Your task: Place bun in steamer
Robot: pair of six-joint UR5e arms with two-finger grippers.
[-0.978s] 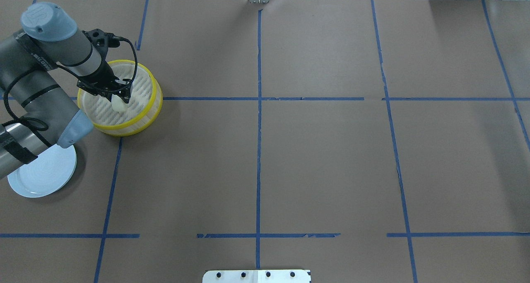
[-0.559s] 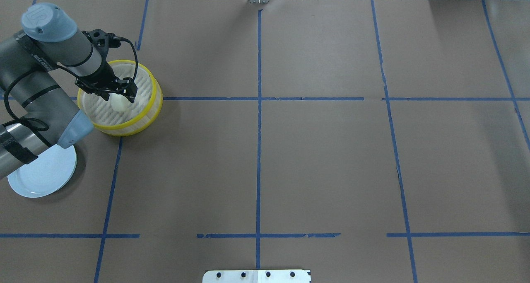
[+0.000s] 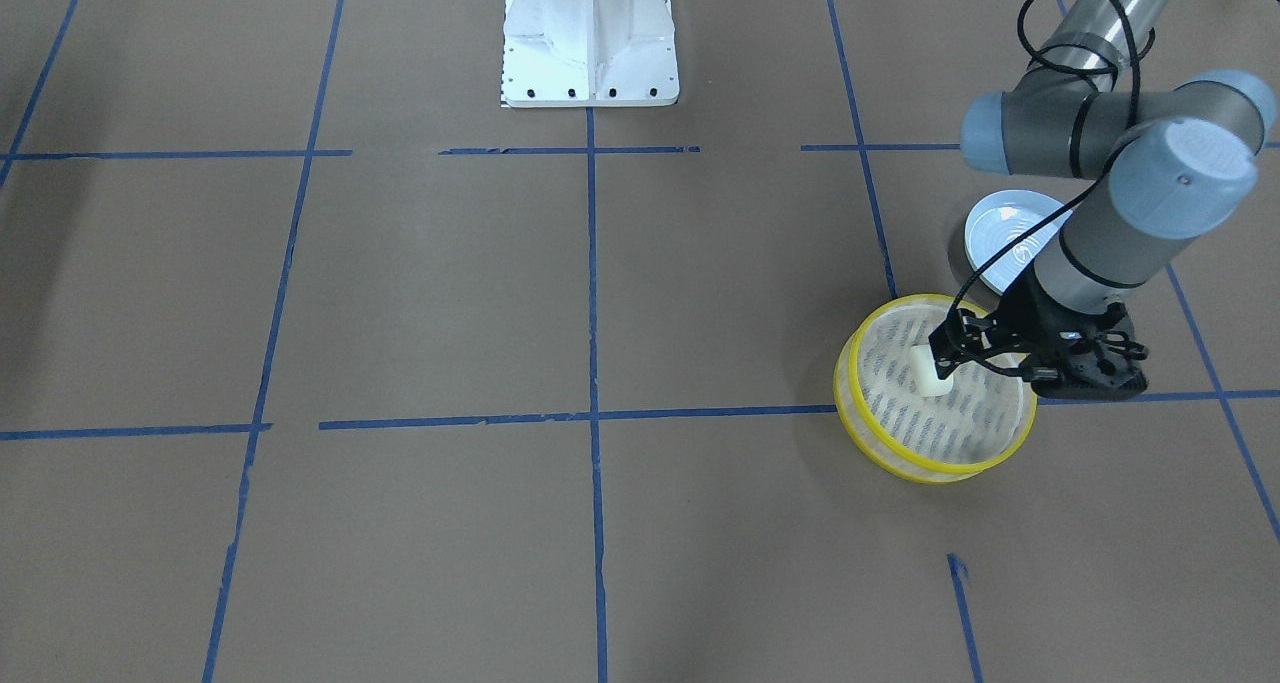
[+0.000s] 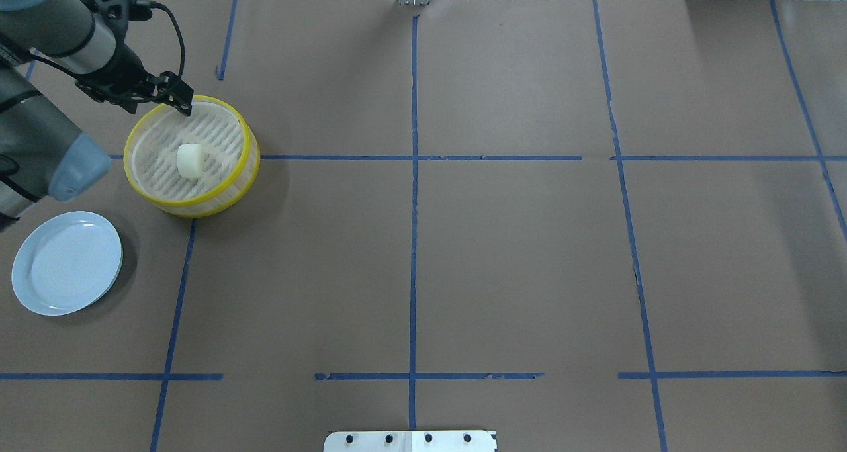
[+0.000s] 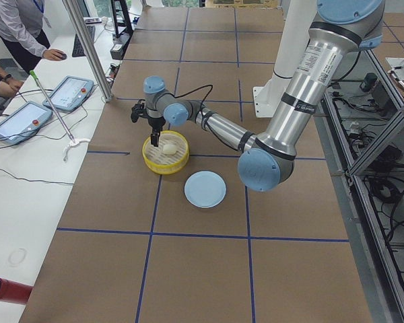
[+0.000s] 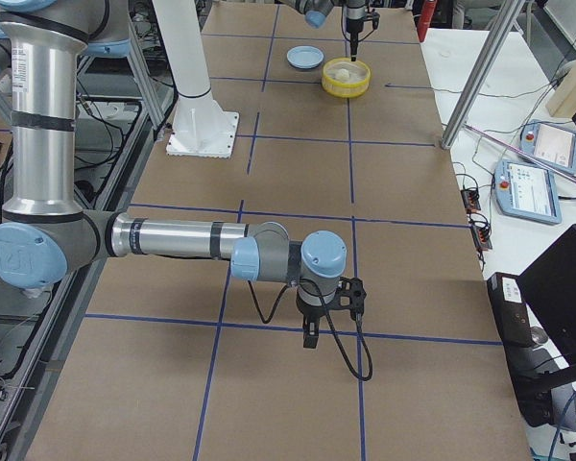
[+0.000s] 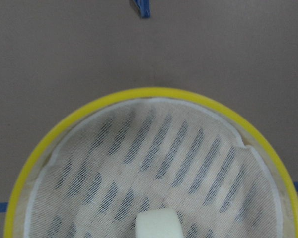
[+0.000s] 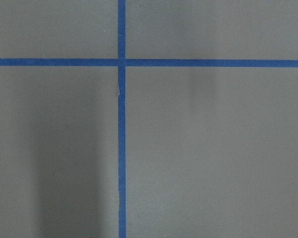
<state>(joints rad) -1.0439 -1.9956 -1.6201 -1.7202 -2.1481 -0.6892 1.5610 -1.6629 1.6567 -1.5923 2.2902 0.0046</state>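
Note:
The bun lies free on the slatted bottom of the yellow-rimmed steamer, a little left of its middle. My left gripper is open and empty, raised above the steamer's far-left rim, apart from the bun. In the front-facing view the gripper hangs beside the bun over the steamer. The left wrist view looks down on the steamer with the bun at its lower edge; no fingers show. My right gripper hangs over bare table far away; I cannot tell if it is open.
A pale blue plate sits empty on the table near the steamer, on the robot's side. The white robot base plate stands at the table's middle edge. Blue tape lines cross the brown table. Operators and tablets are at a side table.
My left gripper has let go of the bun, lifted and drawn back toward the far left. The bun stays in the steamer. The plate is now uncovered by the arm.

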